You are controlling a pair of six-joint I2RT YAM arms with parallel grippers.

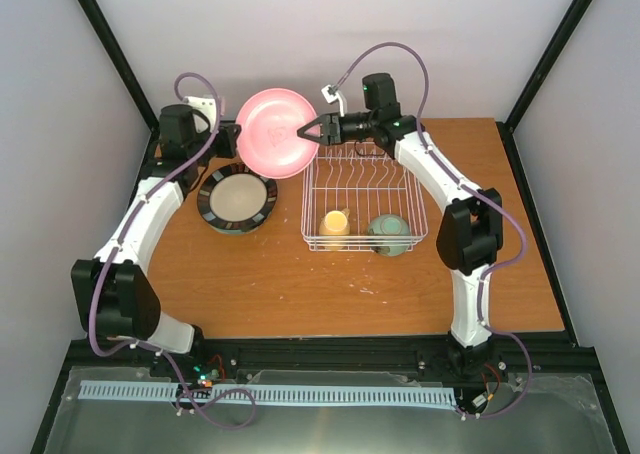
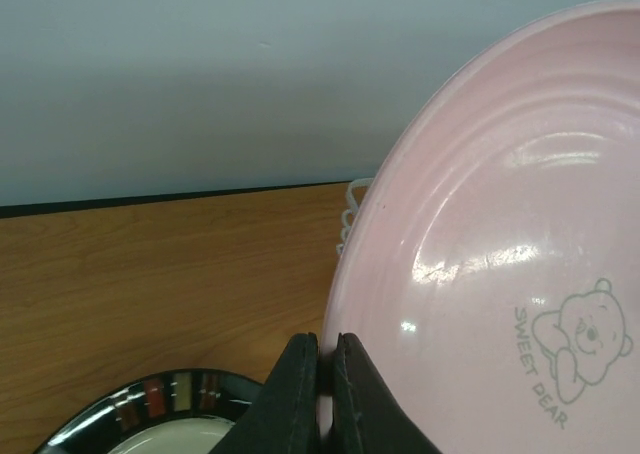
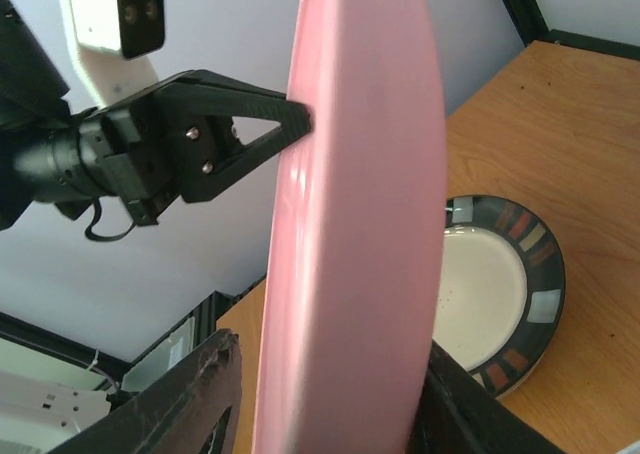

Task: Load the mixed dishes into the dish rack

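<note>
**Pink plate held between both arms, read left to right.**

- **Left gripper:** My left gripper (image 2: 326,352) is clamped on the left rim of the pink plate (image 1: 275,132). Its jaws are almost together, with only the thin lip between them.
- **Dark-rimmed plate:** Below that grip, the dark-rimmed plate (image 1: 237,199) lies flat on the table (image 1: 300,284), not yet loaded.
- **Pink plate:** It hangs in the air on edge, its printed face turned to the top camera. It is just beside the far left corner of the dish rack (image 1: 362,189) and not yet over it.
- **Right gripper:** My right gripper (image 1: 306,131) meets the opposite rim. Its jaws stand apart, one on each side of the plate. The right wrist view shows both fingers close against the plate, but I cannot tell whether they press on it.
- **Rack contents:** No plate stands among the rack's prongs. The pale yellow mug (image 1: 335,222) and the mint green bowl (image 1: 388,232) sit at its near end. No teal plate is in view.

**Handling (judged).**

- The pink plate looks rigid and glossy, so it is probably slippery under the pads.
- It would likely chip or break if dropped.
- Held by one rim alone, its weight would tend to swing it about the pinch.
- The best hold is on the rim, with the pads reaching past the raised lip onto the flatter band, opposite the other grip.
- One grip should be firm before the other lets go.
</note>
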